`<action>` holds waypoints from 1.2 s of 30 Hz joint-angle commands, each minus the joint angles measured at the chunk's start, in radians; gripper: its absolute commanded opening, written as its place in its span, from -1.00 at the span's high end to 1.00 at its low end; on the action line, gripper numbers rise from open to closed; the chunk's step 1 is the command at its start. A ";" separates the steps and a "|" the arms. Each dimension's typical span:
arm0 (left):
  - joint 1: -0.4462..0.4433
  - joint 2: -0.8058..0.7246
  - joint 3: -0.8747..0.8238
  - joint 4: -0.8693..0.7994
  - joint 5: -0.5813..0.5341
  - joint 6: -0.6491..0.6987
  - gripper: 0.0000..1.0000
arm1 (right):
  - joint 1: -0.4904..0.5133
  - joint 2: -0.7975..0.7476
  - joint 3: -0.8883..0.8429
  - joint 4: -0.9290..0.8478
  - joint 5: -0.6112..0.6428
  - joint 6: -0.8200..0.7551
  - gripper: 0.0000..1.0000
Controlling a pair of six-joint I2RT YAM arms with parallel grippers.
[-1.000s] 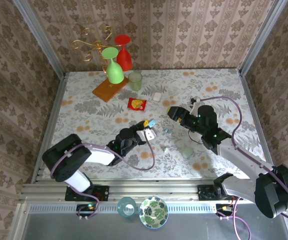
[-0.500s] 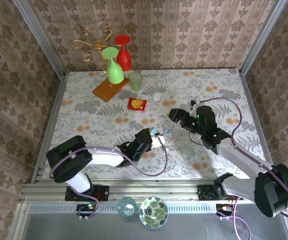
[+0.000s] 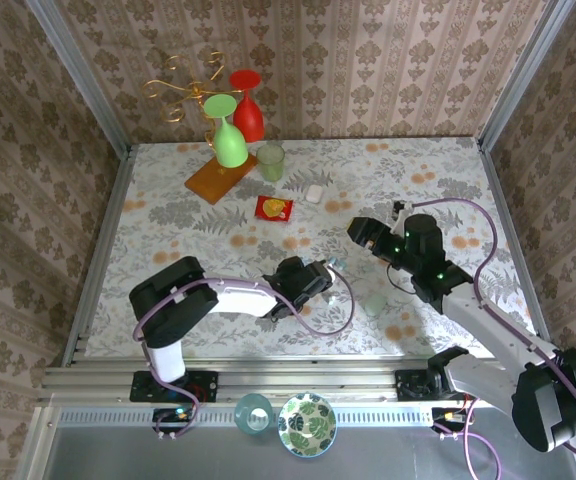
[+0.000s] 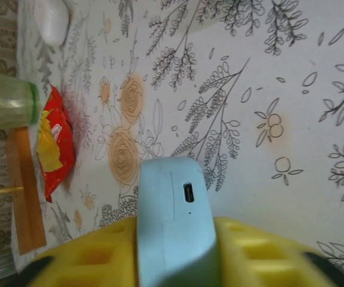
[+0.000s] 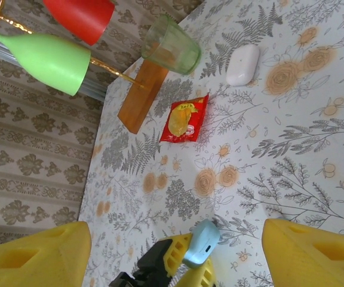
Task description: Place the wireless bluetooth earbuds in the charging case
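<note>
The light blue oval plastic charging case [image 4: 175, 221] is grasped by the left arm's yellow fingers [image 4: 261, 257] near the middle of the floral counter [image 3: 168, 235], its long axis pointing to 12 o'clock in the left wrist view. The right arm's yellow fingers [image 5: 306, 254] are spread wide and empty, with the case held at about 8 o'clock from them in the top view.

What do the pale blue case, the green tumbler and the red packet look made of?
Charging case: probably moulded plastic with a smooth satin finish. It has an even pale blue shell, a fine seam line and a small port cut into it.
Green tumbler: glass or clear plastic, hard to say which. Its tinted wall is see-through.
Red packet: thin printed film or foil, lying flat and slightly crinkled.
</note>
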 commanded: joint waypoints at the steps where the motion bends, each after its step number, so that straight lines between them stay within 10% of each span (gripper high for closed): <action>1: 0.013 0.012 0.047 -0.134 0.047 -0.067 -0.06 | -0.011 -0.027 -0.018 -0.027 0.031 -0.019 -0.52; 12: 0.018 -0.142 0.060 -0.154 0.168 -0.125 -0.86 | -0.025 -0.042 0.001 -0.080 0.072 -0.083 -0.53; 25: 0.267 -0.581 -0.265 0.093 0.415 -0.411 -0.98 | 0.024 0.085 0.050 -0.089 0.112 -0.147 -0.59; 36: 0.519 -0.875 -0.437 0.121 0.423 -0.548 -1.00 | 0.327 0.457 0.209 -0.139 0.294 -0.138 -0.60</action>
